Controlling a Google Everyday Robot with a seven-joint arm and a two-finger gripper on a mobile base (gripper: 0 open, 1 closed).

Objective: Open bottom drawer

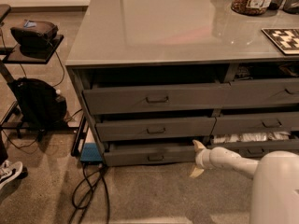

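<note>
Currently the gripper point(198, 159) sits low, right of centre in the frame, at the right end of the bottom drawer point(135, 156). Jaws are spread wide, one tip above the other, with nothing clamped. They straddle the drawer front's end; can't tell if either tip touches it. The white arm point(229, 160) comes in from the lower right.

The drawer is the lowest one in the left stack under the bench point(177, 27). It looks barely ajar, with a thin strip of inside showing above the front. Its handle point(155, 157) is well left of the gripper and untouched.

Step, by my read: getting purchase, pull not really done. Next: either shift left onto the handle or hook the end edge, then draw straight out toward the camera. Watch the cables point(91, 190) on the floor at lower left.
</note>
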